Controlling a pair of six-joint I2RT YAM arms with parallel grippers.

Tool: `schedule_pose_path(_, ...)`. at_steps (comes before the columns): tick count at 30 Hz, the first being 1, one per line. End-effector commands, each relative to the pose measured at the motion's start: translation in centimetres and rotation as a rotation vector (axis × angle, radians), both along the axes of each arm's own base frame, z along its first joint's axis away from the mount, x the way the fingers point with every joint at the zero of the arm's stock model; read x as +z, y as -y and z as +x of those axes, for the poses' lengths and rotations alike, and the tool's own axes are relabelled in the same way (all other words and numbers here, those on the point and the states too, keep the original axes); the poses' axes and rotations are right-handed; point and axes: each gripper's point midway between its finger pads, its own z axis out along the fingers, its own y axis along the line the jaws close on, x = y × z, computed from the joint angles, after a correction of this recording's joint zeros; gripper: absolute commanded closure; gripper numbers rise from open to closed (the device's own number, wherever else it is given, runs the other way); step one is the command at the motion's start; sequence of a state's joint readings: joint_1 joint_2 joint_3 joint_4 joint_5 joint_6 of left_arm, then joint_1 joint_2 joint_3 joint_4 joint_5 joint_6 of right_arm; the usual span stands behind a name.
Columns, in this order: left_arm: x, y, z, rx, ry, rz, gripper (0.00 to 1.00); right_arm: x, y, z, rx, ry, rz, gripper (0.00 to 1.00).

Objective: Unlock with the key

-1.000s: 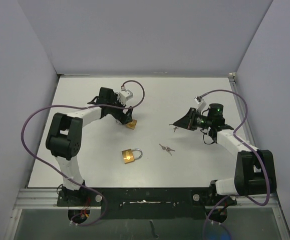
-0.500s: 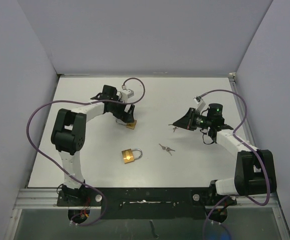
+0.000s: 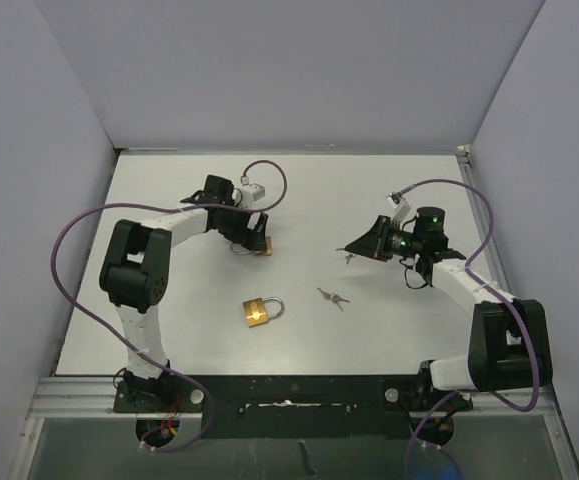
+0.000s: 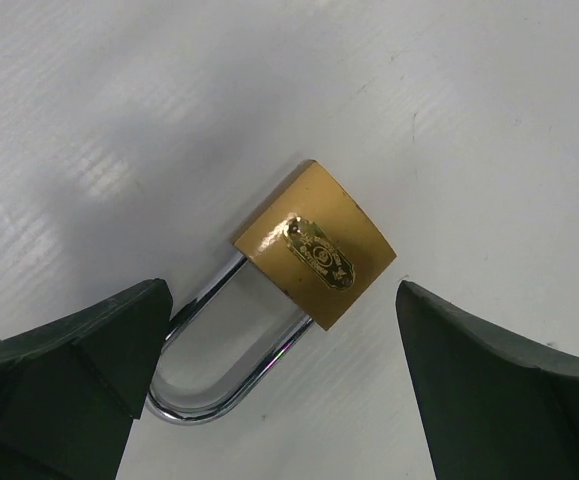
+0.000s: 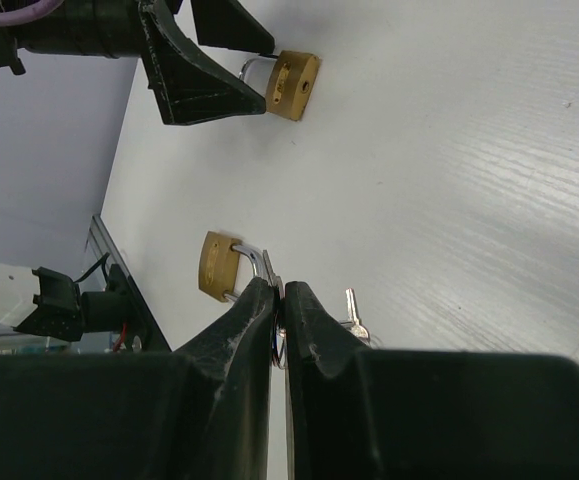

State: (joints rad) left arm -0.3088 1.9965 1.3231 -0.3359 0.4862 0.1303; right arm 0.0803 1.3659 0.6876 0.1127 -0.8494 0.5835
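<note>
A brass padlock (image 4: pixel 314 245) with a steel shackle (image 4: pixel 219 375) lies on the white table under my left gripper (image 4: pixel 279 390). That gripper is open, one finger on each side of the lock, and its left finger is close to the shackle. In the top view this lock (image 3: pixel 261 247) lies at the left gripper (image 3: pixel 250 240). A second brass padlock (image 3: pixel 259 312) lies nearer the front. My right gripper (image 3: pixel 349 252) is shut on a small key (image 5: pixel 276 285) on a ring and holds it above the table. In the right wrist view both padlocks show, the far one (image 5: pixel 294 85) and the near one (image 5: pixel 218 266).
A loose pair of keys (image 3: pixel 333 297) lies on the table between the near padlock and the right arm. Another key (image 5: pixel 352 312) shows beside the right fingers. Purple cables loop over both arms. Grey walls close in the table on three sides.
My left wrist has turned and shifted slightly over the far padlock. The right arm and its key have not moved.
</note>
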Motion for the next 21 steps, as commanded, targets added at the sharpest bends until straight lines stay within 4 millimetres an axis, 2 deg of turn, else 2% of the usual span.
schedule_pose_path(1, 0.2, -0.1, -2.5, 0.016, -0.037, 0.031, 0.02, 2.0, -0.4, 0.1, 0.02, 0.084, 0.016, 1.0)
schedule_pose_path(9, 0.1, 1.1, -4.6, -0.008, -0.045, 0.066, 0.02, 1.8, -0.3, -0.2, 0.018, 0.084, 0.017, 1.0)
schedule_pose_path(16, -0.5, 0.0, -3.6, 0.055, 0.011, 0.165, 0.02, 1.8, -0.3, -0.3, 0.02, 0.088, 0.011, 1.0)
schedule_pose_path(21, -0.8, 0.3, -3.1, 0.068, 0.078, 0.264, 0.02, 1.7, -0.2, -0.2, 0.019, 0.087, 0.011, 1.0)
